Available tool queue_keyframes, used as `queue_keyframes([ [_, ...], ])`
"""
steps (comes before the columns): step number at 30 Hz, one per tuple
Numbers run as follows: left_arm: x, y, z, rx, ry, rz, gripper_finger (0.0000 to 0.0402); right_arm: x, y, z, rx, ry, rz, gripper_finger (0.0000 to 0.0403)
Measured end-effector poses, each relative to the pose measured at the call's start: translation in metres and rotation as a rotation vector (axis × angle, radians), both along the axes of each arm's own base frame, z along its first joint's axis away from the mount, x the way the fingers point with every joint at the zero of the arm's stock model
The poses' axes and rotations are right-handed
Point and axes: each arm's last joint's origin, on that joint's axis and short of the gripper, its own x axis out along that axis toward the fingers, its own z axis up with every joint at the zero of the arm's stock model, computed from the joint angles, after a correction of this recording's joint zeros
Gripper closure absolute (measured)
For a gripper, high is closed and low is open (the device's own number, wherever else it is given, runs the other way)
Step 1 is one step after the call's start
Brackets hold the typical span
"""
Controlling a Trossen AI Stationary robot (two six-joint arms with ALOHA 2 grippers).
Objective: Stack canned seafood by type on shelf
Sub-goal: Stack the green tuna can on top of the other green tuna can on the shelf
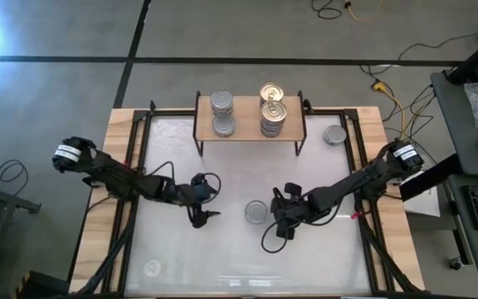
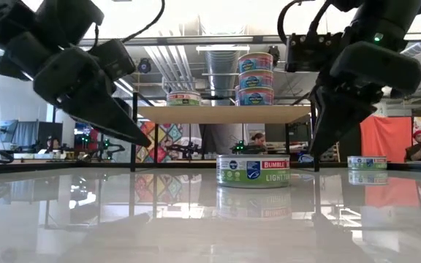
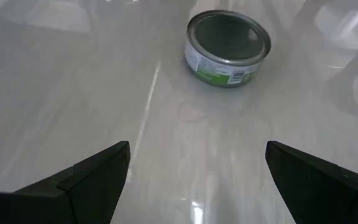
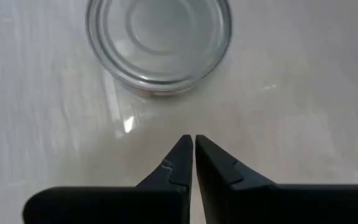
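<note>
One round silver-topped, green-labelled tin (image 1: 256, 211) sat mid-table between your grippers, a second plain tin (image 1: 334, 134) right of the light-wood shelf (image 1: 250, 129). Left gripper (image 1: 203, 216) was spread wide, right gripper (image 1: 281, 226) pinched together, empty. Next I'd say grab the middle one. Shelf held grey tins (image 1: 222, 113) and gold-topped tins (image 1: 272, 108).

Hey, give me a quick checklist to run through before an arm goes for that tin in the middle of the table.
1. Middle tin upright, flat on table: ok.
2. Left gripper open, empty, facing tin: ok.
3. Right gripper shut beside tin, too close for left's approach: not ok.
4. Shelf has silver stack and gold stack sorted: ok.
5. Silver stack steady enough for another: cannot tell.
6. Spare tin right of shelf, out of the way: ok.
</note>
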Motion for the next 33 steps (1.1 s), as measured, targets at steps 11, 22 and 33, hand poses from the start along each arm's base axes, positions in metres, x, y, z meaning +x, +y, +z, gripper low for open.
queue_keyframes([
  [11, -0.017, -0.046, -0.002, 0.088, -0.044, -0.005, 0.0042, 0.028, 0.012, -0.012, -0.026, 0.006, 0.071, 0.039],
  [22, -0.056, -0.046, -0.027, -0.047, -0.153, 0.117, 0.0042, 0.067, 0.027, -0.005, -0.054, -0.034, 0.164, 0.039],
  [33, -0.054, -0.044, -0.024, -0.012, -0.231, 0.09, 0.0021, 0.067, 0.027, 0.012, -0.089, 0.004, 0.179, 0.0385],
])
